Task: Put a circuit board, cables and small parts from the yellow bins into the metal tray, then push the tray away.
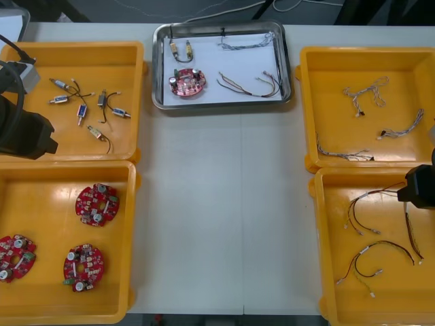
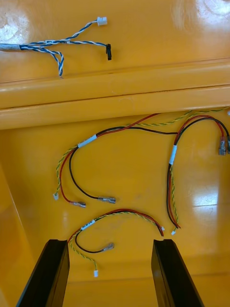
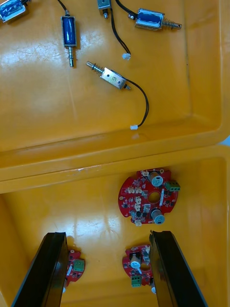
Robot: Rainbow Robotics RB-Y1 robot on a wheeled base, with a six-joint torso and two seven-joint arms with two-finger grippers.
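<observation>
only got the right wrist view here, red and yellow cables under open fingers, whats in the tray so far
Observer: The tray holds a board, two small metal parts, a blue and white cable and a red and yellow cable.
Operator: ok and wheres the left gripper
Observer: The left gripper is open over the near left bin.
Operator: how many boards in that bin
Observer: Three boards lie in it, apart from one another.
</observation>
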